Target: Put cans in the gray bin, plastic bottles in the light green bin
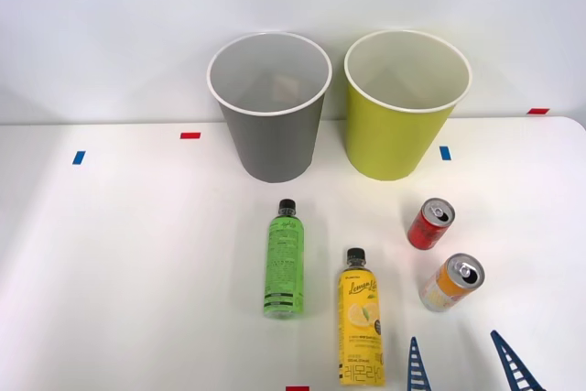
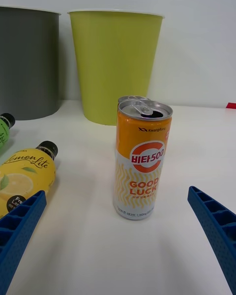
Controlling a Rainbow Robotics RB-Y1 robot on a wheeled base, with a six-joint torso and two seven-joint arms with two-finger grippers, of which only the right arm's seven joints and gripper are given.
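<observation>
On the white table [image 1: 119, 254] two tall tapered plastic bins stand side by side at the back, the gray bin [image 1: 271, 135] with its white rim on the left and the yellow-green bin [image 1: 399, 130] just beside it on the right. In front of the gray one lies a slim bright green bottle [image 1: 285, 261] with a black cap pointing toward the bins, and near it, closer to the robot, a yellow lemon-labelled bottle [image 1: 361, 331] lies the same way. To the right stand two small aluminium cans, the red can [image 1: 429, 224] behind and the orange and white can [image 1: 450, 283] in front, both upright. The right gripper [image 1: 467, 374] sits low just short of the orange can, its blue ribbed fingers [image 2: 216, 226] spread wide, holding nothing
</observation>
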